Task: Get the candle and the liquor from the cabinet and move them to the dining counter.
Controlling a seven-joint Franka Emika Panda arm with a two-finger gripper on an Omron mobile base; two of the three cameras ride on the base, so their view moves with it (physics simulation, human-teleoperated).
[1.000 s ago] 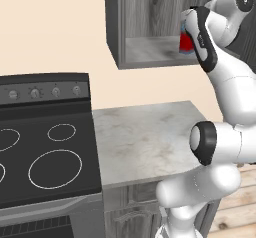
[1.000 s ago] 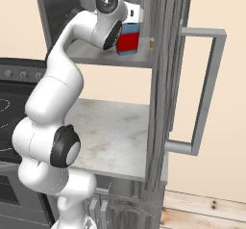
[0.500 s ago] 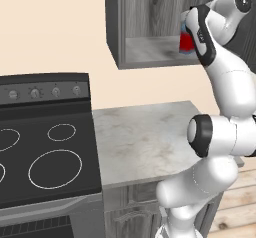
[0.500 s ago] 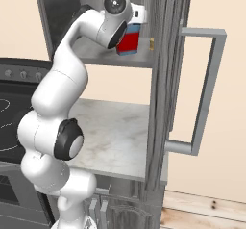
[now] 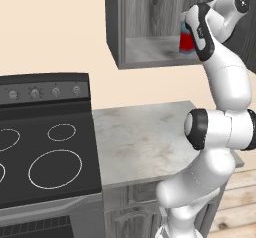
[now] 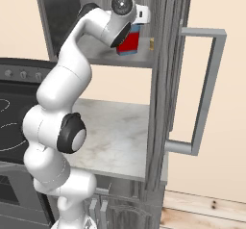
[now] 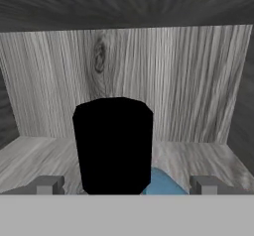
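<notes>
Upright liquor (image 7: pixel 115 146) on cabinet (image 5: pixel 150 49) shelf, cap topmost.

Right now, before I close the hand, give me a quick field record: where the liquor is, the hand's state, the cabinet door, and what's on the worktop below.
liquor: upright on the cabinet shelf, black cap near the camera in the hand view
hand: open, one fingertip on each side of the cap, not closed on it
cabinet: door swung open, bar handle facing out
candle: a small pale thing beside the liquor, too small to tell
worktop: marbled top beside the stove
</notes>
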